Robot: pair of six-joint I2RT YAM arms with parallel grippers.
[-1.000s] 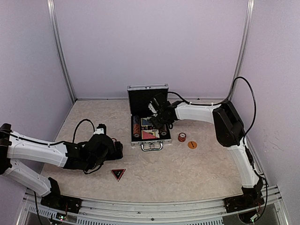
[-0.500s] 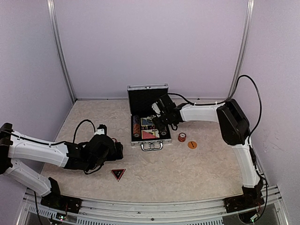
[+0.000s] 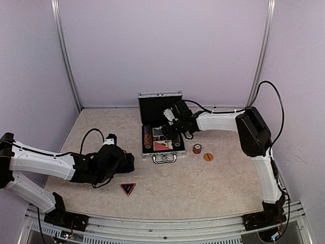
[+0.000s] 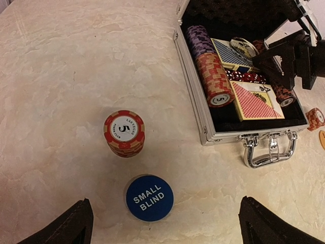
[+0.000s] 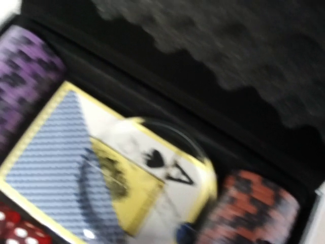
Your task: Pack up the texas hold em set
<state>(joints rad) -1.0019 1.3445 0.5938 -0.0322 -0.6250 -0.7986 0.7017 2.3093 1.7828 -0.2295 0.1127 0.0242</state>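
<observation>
Half packed, seemingly: purple and orange-red chip rows (image 4: 213, 81), blue card deck (image 4: 231, 53), red card deck (image 4: 256, 99) and red dice (image 4: 244, 76) inside the small ribbed silver aluminium case (image 4: 195, 101), open in the middle of the bench (image 3: 203, 188). Unpacked: red chip stack (image 4: 124, 133) reading "LAS VEGAS 5", blue round button (image 4: 149, 197) reading "SMALL BLIND", red triangle (image 3: 128, 189), small chip stack (image 3: 197, 148), orange disc (image 3: 208, 157). Left end effector (image 3: 127, 162) wide open, empty, above the first two; right end effector (image 3: 169, 131) over the case, open.

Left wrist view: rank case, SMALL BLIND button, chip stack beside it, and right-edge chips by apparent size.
Largest: case.
Then SMALL BLIND button and chip stack: alike; button nearer, so unranked.
Smallest: right-edge chips, partly cut off.
</observation>
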